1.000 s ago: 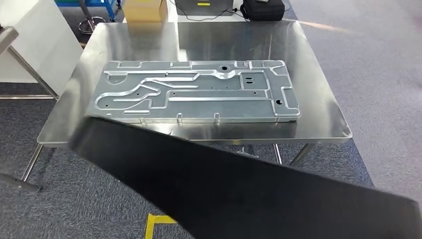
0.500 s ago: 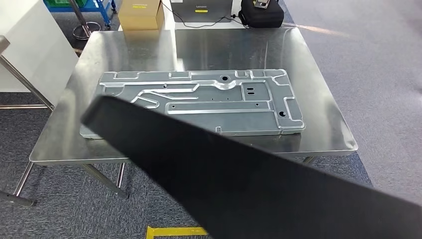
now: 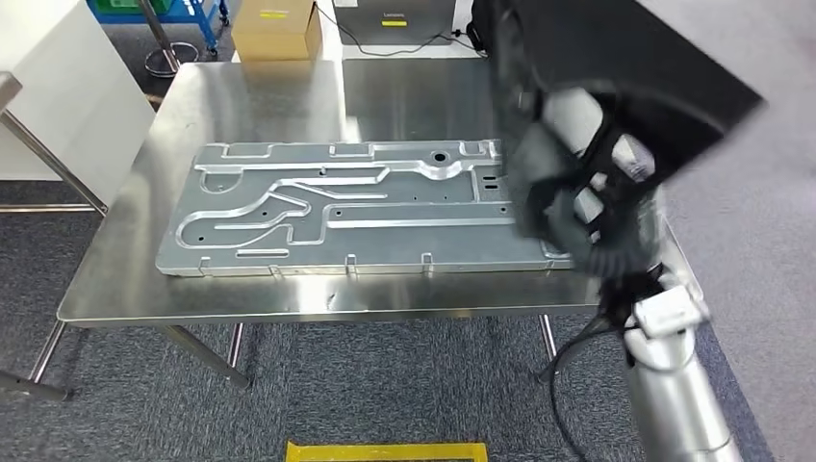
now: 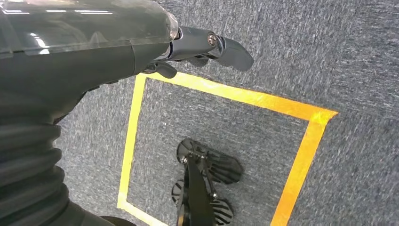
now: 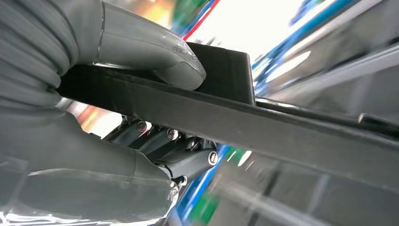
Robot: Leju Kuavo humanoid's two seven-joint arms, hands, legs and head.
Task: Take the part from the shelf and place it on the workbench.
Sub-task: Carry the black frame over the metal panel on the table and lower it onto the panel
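A grey carpeted floor (image 3: 760, 192) surrounds a shiny steel workbench (image 3: 250, 96), with a white cabinet (image 3: 58, 87) to its left and a cardboard box (image 3: 277, 29) behind it. A large machined metal plate (image 3: 337, 217) lies flat on the workbench. To the right, the right hand (image 3: 577, 207) is raised over the plate's right end, gripping a flat black part (image 3: 625, 58) with the thumb (image 5: 155, 52) on one face and the fingers (image 5: 183, 150) under the other. The part is held high and tilted, so it could knock the plate or slip on the way down. The left hand (image 4: 188, 47) hangs toward the floor, holding nothing, fingers loosely extended, above yellow floor tape (image 4: 235, 94).
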